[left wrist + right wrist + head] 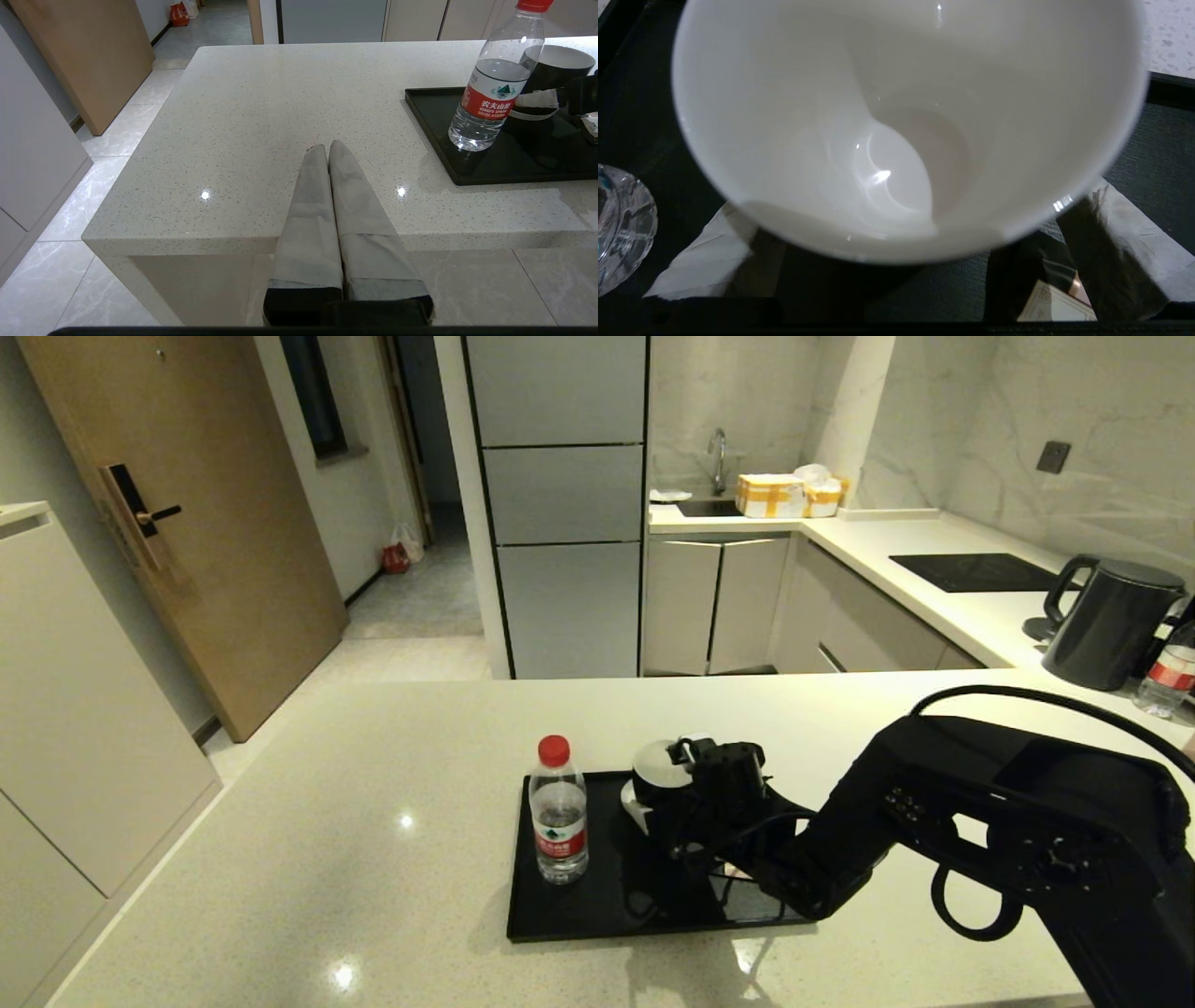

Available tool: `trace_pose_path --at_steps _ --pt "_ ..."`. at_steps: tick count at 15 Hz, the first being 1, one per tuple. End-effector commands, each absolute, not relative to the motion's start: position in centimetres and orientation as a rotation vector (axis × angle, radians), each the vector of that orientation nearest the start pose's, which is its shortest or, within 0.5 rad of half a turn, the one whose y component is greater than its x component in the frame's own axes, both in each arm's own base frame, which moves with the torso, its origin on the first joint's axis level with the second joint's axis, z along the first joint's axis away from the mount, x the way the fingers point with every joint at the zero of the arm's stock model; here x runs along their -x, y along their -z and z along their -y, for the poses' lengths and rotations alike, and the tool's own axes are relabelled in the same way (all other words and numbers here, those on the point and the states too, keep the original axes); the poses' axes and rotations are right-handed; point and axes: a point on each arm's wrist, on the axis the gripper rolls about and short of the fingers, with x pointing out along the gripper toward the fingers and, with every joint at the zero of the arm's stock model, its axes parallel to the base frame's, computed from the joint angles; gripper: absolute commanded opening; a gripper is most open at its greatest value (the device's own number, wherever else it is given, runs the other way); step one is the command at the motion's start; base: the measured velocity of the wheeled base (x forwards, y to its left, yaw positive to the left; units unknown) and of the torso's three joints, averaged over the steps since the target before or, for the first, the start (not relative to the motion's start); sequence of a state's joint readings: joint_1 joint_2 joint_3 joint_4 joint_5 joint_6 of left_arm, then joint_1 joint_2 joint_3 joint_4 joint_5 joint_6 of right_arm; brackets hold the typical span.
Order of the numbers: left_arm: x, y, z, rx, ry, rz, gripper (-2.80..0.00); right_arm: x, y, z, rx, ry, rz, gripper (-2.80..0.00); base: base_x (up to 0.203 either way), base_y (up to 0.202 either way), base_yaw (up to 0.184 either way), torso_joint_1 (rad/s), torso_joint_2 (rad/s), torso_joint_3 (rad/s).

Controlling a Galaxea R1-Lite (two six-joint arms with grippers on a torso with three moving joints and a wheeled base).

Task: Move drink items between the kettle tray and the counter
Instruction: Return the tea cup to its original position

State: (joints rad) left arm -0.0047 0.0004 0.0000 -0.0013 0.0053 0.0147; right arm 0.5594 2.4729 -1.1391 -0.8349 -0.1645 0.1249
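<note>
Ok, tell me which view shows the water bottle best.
The left wrist view: the water bottle stands nearly whole on the tray, red label readable. The head view shows it whole but smaller. The right wrist view catches only its clear base beside the cup.

Right pincer [653, 803] over the tray [597, 919], fingers [705, 261] either side of the cup [658, 775], one per flank. Tray flat on the table [327, 859]. Bottle [558, 821] upright on the tray, just left of the pincer, near the cup but apart from it. Sachet [1052, 303] flat on the tray, under the pincer's wrist end, mostly hidden. Kettle [1111, 625] well off to the right and beyond, on the far stretch of the table; second bottle [1167, 677] right beside it. Hob panel [976, 571] farther back still. Left pincer [329, 149] off the table's near edge, well left of the tray, fingers pressed together.
</note>
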Motion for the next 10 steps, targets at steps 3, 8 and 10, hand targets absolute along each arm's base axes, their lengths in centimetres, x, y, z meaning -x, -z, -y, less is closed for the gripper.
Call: trace_pose_path --at_steps 3,8,10 --pt "2.3 -7.5 0.0 -0.015 -0.002 0.002 -2.80 -36.2 1.3 -22.3 0.057 -0.354 -0.512 0.00 0.000 0.000 0.000 0.000 0.00 0.000" --pt "2.3 -7.5 0.0 -0.015 -0.002 0.002 -2.80 -34.5 0.1 -21.9 0.055 -0.373 -0.508 0.00 0.000 0.000 0.000 0.000 0.00 0.000" --pt "2.3 -7.5 0.0 -0.015 -0.002 0.002 -2.80 -33.4 -1.4 -21.3 0.049 -0.379 -0.499 0.00 0.000 0.000 0.000 0.000 0.00 0.000"
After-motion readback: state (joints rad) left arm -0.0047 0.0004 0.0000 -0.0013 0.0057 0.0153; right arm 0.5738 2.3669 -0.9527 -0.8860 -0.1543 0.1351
